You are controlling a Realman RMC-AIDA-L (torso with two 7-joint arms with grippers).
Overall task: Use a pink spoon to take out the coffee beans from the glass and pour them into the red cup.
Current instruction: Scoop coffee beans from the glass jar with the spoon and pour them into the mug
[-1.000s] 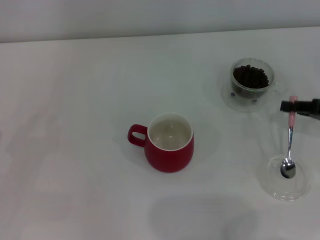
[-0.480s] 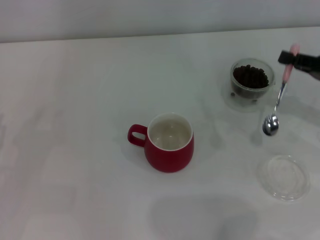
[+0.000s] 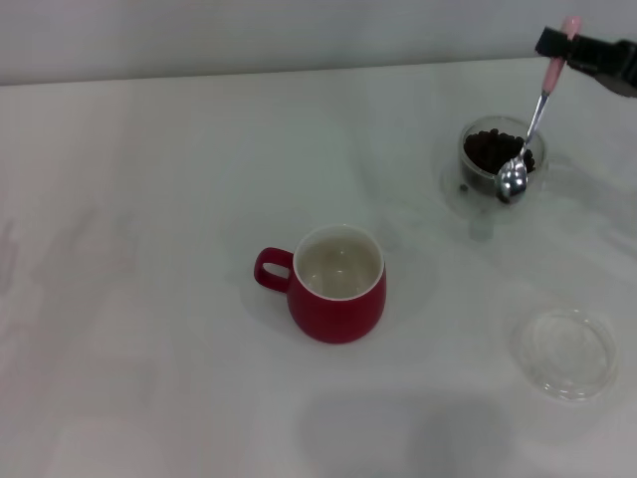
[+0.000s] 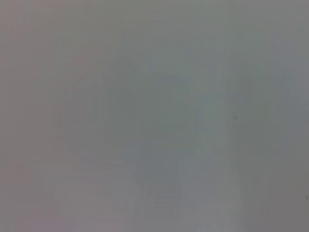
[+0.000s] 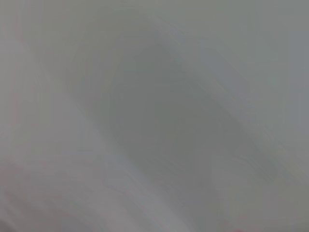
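Over white table (image 3: 149,199), pink spoon (image 3: 533,115) steeply tilted, bowl seemingly glassward (image 3: 498,159).

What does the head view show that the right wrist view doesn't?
Only the head view shows the right gripper holding the pink spoon by its handle, bowl hanging at the glass of coffee beans, plus the red cup and a clear dish. The right wrist view shows only a grey blur. Shared: nothing recognisable.

I see only the right gripper (image 3: 553,42) tip, its arm cut by the edge; both wrist views show blank grey blur
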